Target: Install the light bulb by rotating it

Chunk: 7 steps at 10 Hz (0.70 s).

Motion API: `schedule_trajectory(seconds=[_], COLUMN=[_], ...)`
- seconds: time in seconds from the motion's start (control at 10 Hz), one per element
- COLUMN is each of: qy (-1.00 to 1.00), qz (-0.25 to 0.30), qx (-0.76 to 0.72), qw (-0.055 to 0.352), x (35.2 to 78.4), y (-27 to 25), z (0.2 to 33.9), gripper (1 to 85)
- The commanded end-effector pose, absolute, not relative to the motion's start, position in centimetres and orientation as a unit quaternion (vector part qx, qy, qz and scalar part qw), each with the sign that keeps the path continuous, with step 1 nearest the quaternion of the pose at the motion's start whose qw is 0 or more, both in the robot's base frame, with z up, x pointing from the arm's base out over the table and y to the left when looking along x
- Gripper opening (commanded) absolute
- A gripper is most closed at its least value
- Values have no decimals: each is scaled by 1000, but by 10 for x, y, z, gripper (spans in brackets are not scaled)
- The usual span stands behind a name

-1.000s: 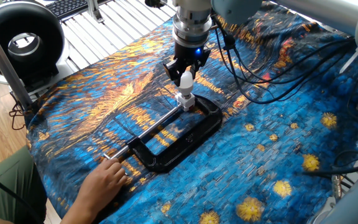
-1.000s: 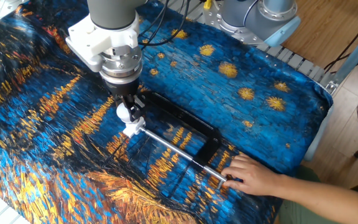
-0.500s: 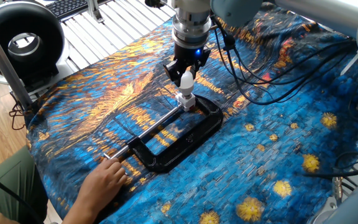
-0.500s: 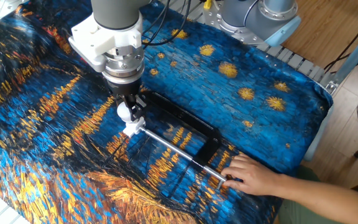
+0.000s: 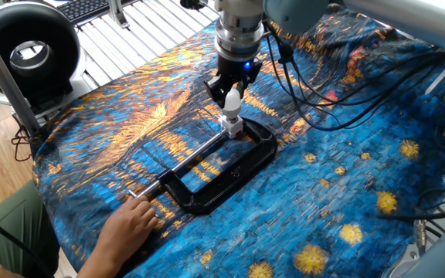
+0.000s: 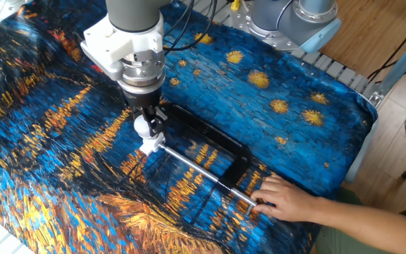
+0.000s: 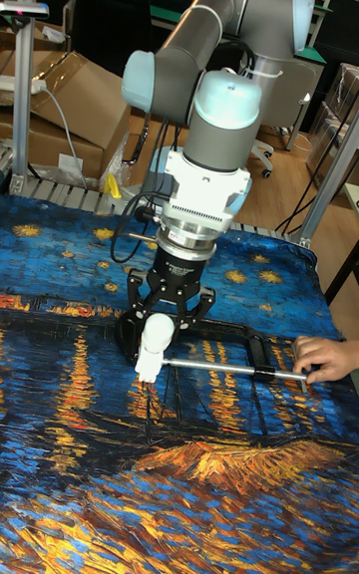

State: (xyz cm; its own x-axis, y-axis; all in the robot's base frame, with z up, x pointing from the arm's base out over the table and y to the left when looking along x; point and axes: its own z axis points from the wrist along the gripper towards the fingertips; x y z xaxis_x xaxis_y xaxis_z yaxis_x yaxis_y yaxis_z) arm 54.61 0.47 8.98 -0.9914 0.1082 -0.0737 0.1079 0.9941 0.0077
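Counter [image 5: 346,193], draped in a blue and gold painted cloth, carried everything. Black clamp [image 5: 238,166] lay flat near the cloth's middle, screw rod [image 6: 203,171] running toward the edge where a person's hand [image 5: 130,228] steadied its end. Arm [image 7: 214,66] reached down over the clamp's far end. Fingers [image 6: 158,124] closed about the bulb [image 5: 231,99], held upright, neck down on the white socket [image 5: 231,123] fixed at the clamp.

Judged as mid-task: bulb already seated in the socket mouth and gripped, turning apparently underway or left to finish; how deep the thread sat, impossible to tell.

Tall view alone showed the whole arm and both dark fingers flanking the bulb. One side view showed the ring-shaped fan [image 5: 25,46] beyond the counter's corner; the other showed a second arm base [image 6: 294,21] at the far edge.
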Motion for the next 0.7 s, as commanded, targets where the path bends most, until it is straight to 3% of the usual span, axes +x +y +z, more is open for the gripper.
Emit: schedule_trajectory(seconds=[0.0, 0.6], qy=[998, 998], qz=[13, 17], qx=[56, 63], qw=[31, 19], x=[541, 533], y=[6, 7], z=[90, 91], gripper=[10, 10])
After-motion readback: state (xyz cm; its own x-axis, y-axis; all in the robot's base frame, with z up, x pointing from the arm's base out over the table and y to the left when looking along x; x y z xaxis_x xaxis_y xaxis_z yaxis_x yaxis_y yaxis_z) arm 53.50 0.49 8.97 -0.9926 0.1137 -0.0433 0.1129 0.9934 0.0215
